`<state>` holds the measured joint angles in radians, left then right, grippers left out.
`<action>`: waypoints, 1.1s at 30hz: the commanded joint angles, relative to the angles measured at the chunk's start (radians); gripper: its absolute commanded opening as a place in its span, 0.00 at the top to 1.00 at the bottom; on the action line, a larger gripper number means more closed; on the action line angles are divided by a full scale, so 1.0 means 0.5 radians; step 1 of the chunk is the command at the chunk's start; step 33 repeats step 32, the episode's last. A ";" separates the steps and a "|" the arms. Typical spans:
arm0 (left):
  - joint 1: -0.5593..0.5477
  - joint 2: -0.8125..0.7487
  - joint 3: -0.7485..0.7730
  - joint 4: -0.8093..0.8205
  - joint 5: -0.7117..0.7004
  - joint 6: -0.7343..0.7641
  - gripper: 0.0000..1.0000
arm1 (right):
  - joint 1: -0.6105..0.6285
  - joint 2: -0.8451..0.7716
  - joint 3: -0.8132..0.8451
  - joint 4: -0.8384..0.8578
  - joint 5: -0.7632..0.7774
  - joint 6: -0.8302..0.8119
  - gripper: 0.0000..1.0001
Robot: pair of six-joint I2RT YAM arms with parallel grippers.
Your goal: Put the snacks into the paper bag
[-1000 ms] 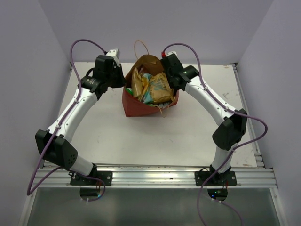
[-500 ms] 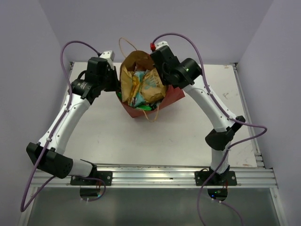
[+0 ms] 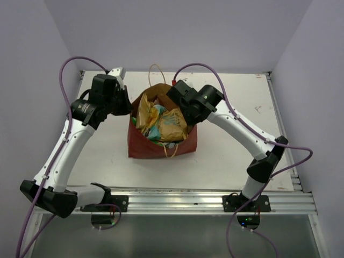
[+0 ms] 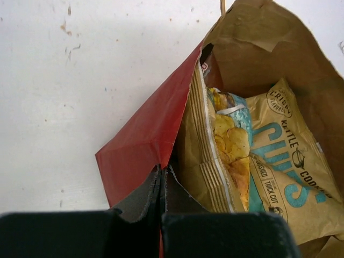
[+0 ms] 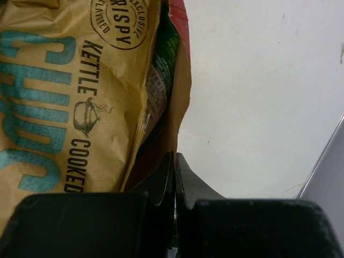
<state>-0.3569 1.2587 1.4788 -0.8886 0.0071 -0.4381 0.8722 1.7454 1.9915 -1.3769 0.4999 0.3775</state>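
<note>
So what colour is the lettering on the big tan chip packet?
Teal, on the chip packet; clearest in the right wrist view.

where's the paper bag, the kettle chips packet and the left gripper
paper bag (image 3: 145, 146): top view, red front wall.
kettle chips packet (image 4: 290, 156): left wrist view, teal lettering.
left gripper (image 4: 163, 172): left wrist view, between its shut fingertips.

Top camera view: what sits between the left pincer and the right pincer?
A reddish-brown paper carrier bag holding crinkly chip packets, seen in the top view.
</note>
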 commanded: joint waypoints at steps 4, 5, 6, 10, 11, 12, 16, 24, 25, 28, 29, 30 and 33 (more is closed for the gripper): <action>-0.026 -0.183 -0.196 0.068 0.093 -0.075 1.00 | 0.105 -0.162 -0.047 -0.035 0.007 0.193 1.00; -0.029 -0.204 -0.227 0.068 0.099 -0.078 1.00 | 0.118 -0.165 -0.056 -0.035 0.006 0.205 1.00; -0.029 -0.219 -0.254 0.071 0.099 -0.081 1.00 | 0.142 -0.168 -0.068 -0.032 0.006 0.217 1.00; -0.032 -0.262 -0.341 0.075 0.072 -0.066 1.00 | 0.164 -0.196 -0.194 -0.020 -0.003 0.273 1.00; -0.032 -0.265 -0.338 0.065 0.057 -0.060 1.00 | 0.161 -0.217 -0.212 0.002 -0.003 0.273 1.00; -0.032 -0.269 -0.322 0.065 0.044 -0.050 1.00 | 0.164 -0.233 -0.234 0.014 -0.003 0.273 1.00; -0.032 -0.290 -0.164 0.142 -0.136 0.020 0.44 | 0.164 -0.297 -0.133 0.112 0.064 0.239 0.54; -0.029 -0.195 0.435 0.314 -0.756 0.192 0.20 | 0.164 -0.282 0.223 0.060 0.331 0.254 0.42; -0.029 -0.180 0.460 0.320 -0.814 0.219 0.20 | 0.164 -0.294 0.226 0.054 0.408 0.273 0.42; -0.029 -0.124 0.512 0.329 -0.833 0.229 0.20 | 0.161 -0.331 0.232 0.039 0.515 0.288 0.42; -0.029 -0.121 0.506 0.332 -0.824 0.226 0.20 | 0.155 -0.343 0.229 0.033 0.537 0.288 0.46; -0.029 -0.121 0.488 0.335 -0.818 0.217 0.20 | 0.133 -0.352 0.226 0.023 0.549 0.300 0.46; -0.026 -0.124 0.463 0.345 -0.812 0.207 0.20 | 0.112 -0.365 0.229 -0.013 0.619 0.294 0.44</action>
